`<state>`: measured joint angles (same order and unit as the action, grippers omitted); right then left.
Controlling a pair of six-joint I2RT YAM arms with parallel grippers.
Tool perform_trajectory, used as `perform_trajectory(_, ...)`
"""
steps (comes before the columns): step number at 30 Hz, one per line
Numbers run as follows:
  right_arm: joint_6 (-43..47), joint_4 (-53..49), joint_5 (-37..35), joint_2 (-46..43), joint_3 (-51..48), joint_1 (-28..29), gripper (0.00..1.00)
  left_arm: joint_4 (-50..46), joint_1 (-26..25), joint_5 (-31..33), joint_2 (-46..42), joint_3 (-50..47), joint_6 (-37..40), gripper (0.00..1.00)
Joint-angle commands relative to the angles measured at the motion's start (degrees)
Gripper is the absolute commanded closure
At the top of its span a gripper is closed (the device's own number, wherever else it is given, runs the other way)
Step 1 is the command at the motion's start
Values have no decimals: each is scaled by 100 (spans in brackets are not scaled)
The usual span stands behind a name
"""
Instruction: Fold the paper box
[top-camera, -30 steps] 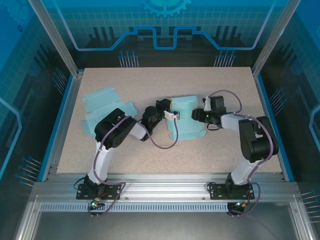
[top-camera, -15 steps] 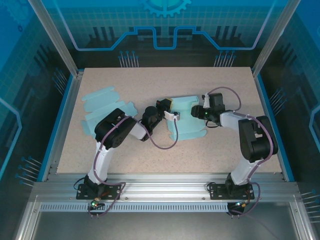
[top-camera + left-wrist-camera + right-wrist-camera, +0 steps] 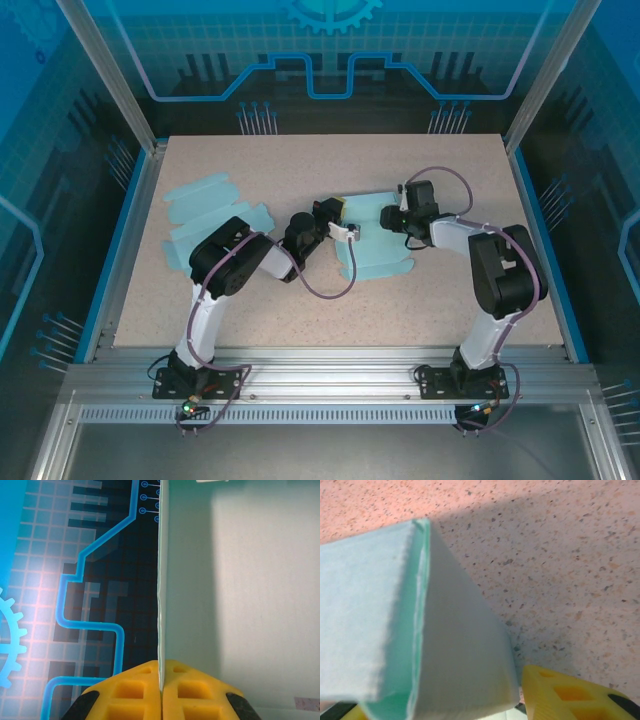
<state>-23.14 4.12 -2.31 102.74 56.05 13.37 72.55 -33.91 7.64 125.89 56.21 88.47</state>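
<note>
At the middle of the speckled table [image 3: 300, 310], the paper box [image 3: 375, 248] is a pale teal cut-out, not yet closed into a container, its scalloped flaps spread on the surface between my two arms. My left gripper [image 3: 351, 231] is clenched on the box's left edge. From the left wrist, my yellow fingertips [image 3: 135, 692] meet tight on a thin sheet seen edge-on, with a plain pale panel running away to one side of it. My right gripper [image 3: 398, 214] sits at the box's far right corner. From the right wrist, a folded flap with a brighter green crease lies between the fingers, and one yellow finger [image 3: 560, 695] is just beside the fold's edge. The jaws stand partly apart around it, and I cannot tell whether they press on the paper. Well apart at the table's left side, beyond my left arm, flat teal blanks [image 3: 205, 215] of the same paper lie overlapping.
</note>
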Motion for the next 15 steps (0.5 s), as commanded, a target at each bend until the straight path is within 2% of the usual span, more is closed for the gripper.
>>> perform_trajectory(1,-132,109,-621,155,211,111,56,-399,-56,-366,-47,-101,-133,100)
perform_trajectory(15,-283,-423,-1273,415,626,248,65,-522,-38,-474,-197,-117,-481,100)
